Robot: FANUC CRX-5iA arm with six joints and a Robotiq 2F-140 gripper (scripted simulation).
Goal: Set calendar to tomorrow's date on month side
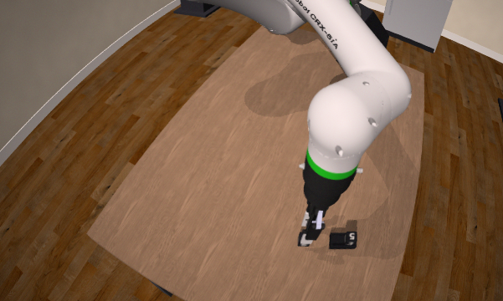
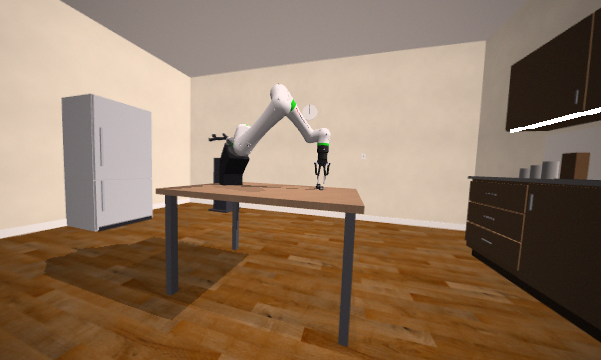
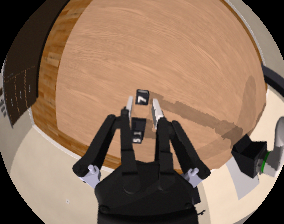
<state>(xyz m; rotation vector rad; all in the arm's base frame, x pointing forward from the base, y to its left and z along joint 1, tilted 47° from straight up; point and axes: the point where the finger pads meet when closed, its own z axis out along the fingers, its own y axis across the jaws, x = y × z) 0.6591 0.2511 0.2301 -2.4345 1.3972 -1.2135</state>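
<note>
"Top view first: where do the cubes lie?" asked Mara.

"One black cube, the loose cube (image 1: 299, 242) (image 3: 142, 97), rests on the wooden tabletop (image 1: 218, 184) (image 2: 260, 195) (image 3: 183, 55), outside the tray (image 1: 337, 240) (image 3: 138, 122)," Joel answered. "The other, the seated cube (image 1: 351, 238) (image 3: 137, 137), is at one end of that small black tray. From above, a white 5 shows on it."

"And the digit on the loose one?"

"A white 7, seen in the wrist view. It faces up toward the camera there."

"What about the end effector (image 1: 309, 238) (image 2: 320, 185) (image 3: 142, 103)?"

"It points down, low over the tabletop, right at the loose cube. Its fingers are apart, with a gap between the tips, and they are not clamped on anything. The wrist view puts the 7 just past those tips, roughly in line with the gap."

"Is either finger touching the cube?"

"That cannot be told; the top view has the fingers overlapping it."

"Can the month's name be read?"

"No, the lettering is too small. But the task isn't done: only one cube sits in the tray, and the place beside it has none."
</note>
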